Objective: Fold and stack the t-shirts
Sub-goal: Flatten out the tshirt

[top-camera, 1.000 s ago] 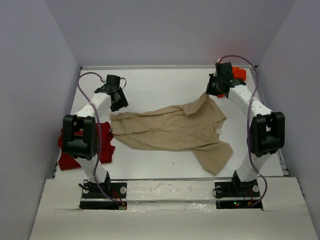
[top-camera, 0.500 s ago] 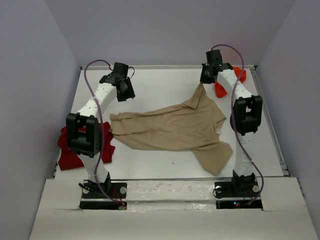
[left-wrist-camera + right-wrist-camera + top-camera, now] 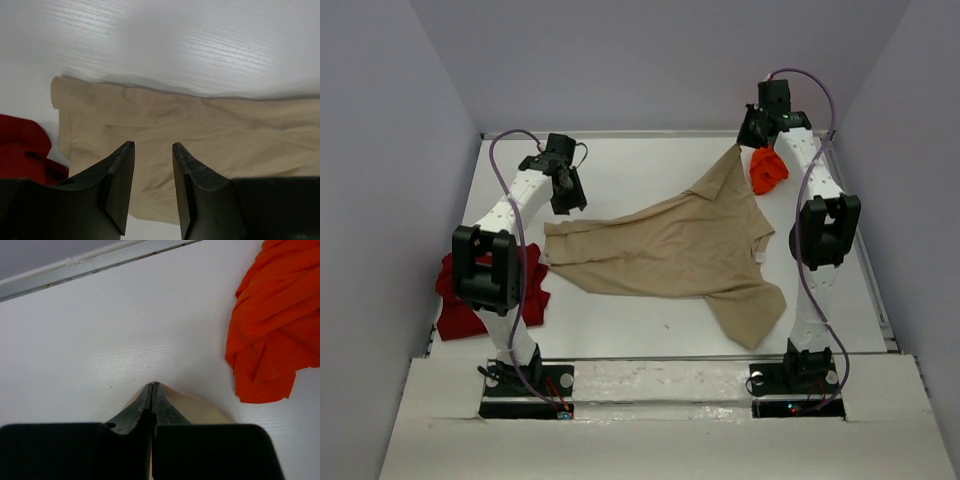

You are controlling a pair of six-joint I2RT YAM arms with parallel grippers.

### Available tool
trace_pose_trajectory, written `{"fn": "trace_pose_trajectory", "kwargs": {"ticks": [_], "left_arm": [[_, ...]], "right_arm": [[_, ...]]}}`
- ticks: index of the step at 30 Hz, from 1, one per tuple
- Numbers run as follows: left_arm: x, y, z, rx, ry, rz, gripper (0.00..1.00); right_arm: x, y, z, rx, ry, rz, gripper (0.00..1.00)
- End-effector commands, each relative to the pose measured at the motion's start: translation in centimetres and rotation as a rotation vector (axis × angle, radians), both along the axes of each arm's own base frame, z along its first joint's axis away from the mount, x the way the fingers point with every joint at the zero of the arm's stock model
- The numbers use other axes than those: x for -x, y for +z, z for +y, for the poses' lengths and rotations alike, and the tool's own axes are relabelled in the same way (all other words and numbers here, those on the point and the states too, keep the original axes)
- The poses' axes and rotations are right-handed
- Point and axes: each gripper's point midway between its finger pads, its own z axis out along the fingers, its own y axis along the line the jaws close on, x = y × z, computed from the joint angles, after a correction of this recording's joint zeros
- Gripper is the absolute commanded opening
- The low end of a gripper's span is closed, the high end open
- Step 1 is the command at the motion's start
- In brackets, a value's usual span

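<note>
We see the tan t-shirt (image 3: 670,255) spread across the middle of the white table (image 3: 620,330), mostly flat. One short sleeve reaches toward the near right and the left end of the cloth lies wrinkled. Its far right corner is drawn up into a peak that rises off the table toward the back edge.

At that peak is the right gripper (image 3: 739,148). In the right wrist view its two fingers are pressed together with no gap between them, and a fold of tan cloth spreads out from under their tips. The right arm is stretched far out toward the back wall.

The left gripper (image 3: 152,145) hangs over the left end of the tan t-shirt. Its jaws stand partly apart and nothing sits between them. From the left wrist view we cannot quite tell whether the fingertips touch the cloth or are just above it. From overhead it appears to be clear of the shirt's far edge.

The orange t-shirt (image 3: 767,170) lies crumpled at the far right of the table, just beside the raised corner of the tan one and near the right gripper. The dark red t-shirt (image 3: 460,305) lies bunched at the near left edge, behind the left arm's elbow. One of its folds sits close to the tan shirt's left hem.
</note>
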Motion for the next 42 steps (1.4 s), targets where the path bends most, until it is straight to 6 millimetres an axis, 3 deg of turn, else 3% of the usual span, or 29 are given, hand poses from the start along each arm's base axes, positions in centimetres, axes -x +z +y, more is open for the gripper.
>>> {"fn": "trace_pose_trajectory", "kwargs": {"ticks": [1,4,11,15,16,17,25,28,33,37,39,40,42], "left_arm": [[0.4,1.0,-0.4,0.025,-0.017,-0.025,0.46],[0.8,1.6,-0.3,0.027,-0.028,-0.042,0.46],[0.1,4.2,-0.3,0.018,-0.031,-0.111,0.47],[-0.4,2.9,-0.7,-0.001,-0.045,-0.072,0.47],[-0.3,2.4,-0.5,-0.009,-0.04,-0.062,0.47],[-0.4,1.9,-0.2,-0.027,-0.017,-0.064,0.47],[-1.4,0.3,-0.3,-0.024,-0.016,-0.119,0.44],[-1.7,-0.1,-0.7,-0.015,-0.037,-0.122,0.43],[-3.2,0.6,-2.2,0.051,-0.07,-0.139,0.43],[-4.2,0.8,-2.3,0.035,-0.076,-0.142,0.43],[-4.3,0.4,-2.2,0.023,-0.077,-0.129,0.51],[-4.4,0.2,-1.9,0.008,-0.067,-0.128,0.66],[-4.5,0.0,-1.5,-0.012,-0.055,-0.124,0.66]], "right_arm": [[-1.8,-0.5,-2.2,-0.014,-0.022,-0.009,0.0],[-2.6,-0.3,-2.8,0.009,-0.015,-0.025,0.0],[-3.0,1.6,-1.0,-0.049,0.078,-0.056,0.0],[-2.2,1.1,0.4,-0.03,0.136,-0.032,0.0],[-1.6,-0.7,0.0,-0.002,0.135,0.008,0.0],[-1.8,0.3,0.5,0.012,0.141,-0.032,0.0],[-0.9,-2.8,1.7,-0.007,0.187,-0.001,0.0],[-0.8,-2.6,2.3,-0.008,0.2,-0.008,0.0],[-0.9,-1.8,1.8,0.005,0.172,-0.023,0.0],[-0.9,-2.2,0.9,0.047,0.151,-0.014,0.0],[-0.7,-2.6,0.9,0.06,0.17,-0.006,0.0],[-0.4,-3.2,0.9,0.07,0.18,0.005,0.0],[-0.3,-2.8,0.9,0.072,0.186,-0.008,0.0]]}}
